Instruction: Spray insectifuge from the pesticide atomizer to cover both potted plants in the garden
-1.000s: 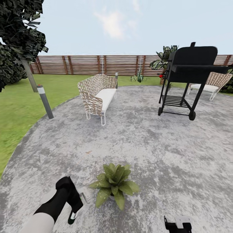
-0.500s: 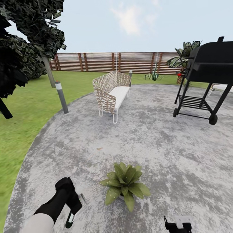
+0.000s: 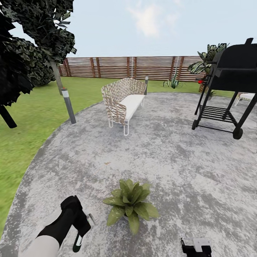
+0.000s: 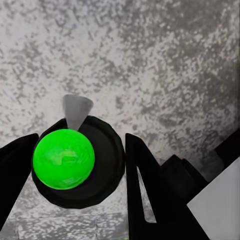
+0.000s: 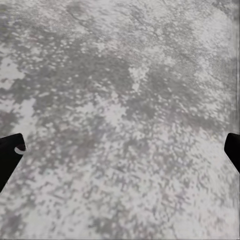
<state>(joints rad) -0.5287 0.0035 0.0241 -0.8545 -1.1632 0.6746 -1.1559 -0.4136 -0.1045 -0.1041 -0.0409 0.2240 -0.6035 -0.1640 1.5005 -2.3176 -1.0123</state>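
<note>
One potted plant [image 3: 130, 203], a low rosette of speckled green leaves, stands on the grey paved patio [image 3: 171, 160] just in front of me. My left gripper [image 3: 80, 230] hangs a little to its left, near the ground. In the left wrist view my left gripper [image 4: 77, 167] is shut on the pesticide atomizer [image 4: 70, 160], a black round body with a bright green ball and a grey nozzle, held between the two black fingers [image 4: 145, 175]. My right gripper [image 3: 195, 248] sits low at the right, open over bare paving [image 5: 120, 120]. The second potted plant is out of view.
A wicker bench [image 3: 123, 100] stands mid-patio, and a black grill [image 3: 232, 71] on wheels at the right. A bollard light [image 3: 67, 105] and dark trees [image 3: 25, 53] mark the lawn [image 3: 28, 117] on the left. A slat fence [image 3: 132, 67] closes the back.
The head camera has swung left, so the bench, grill and fence sit further right in the picture. Both grippers keep their places, the left still holding the atomizer.
</note>
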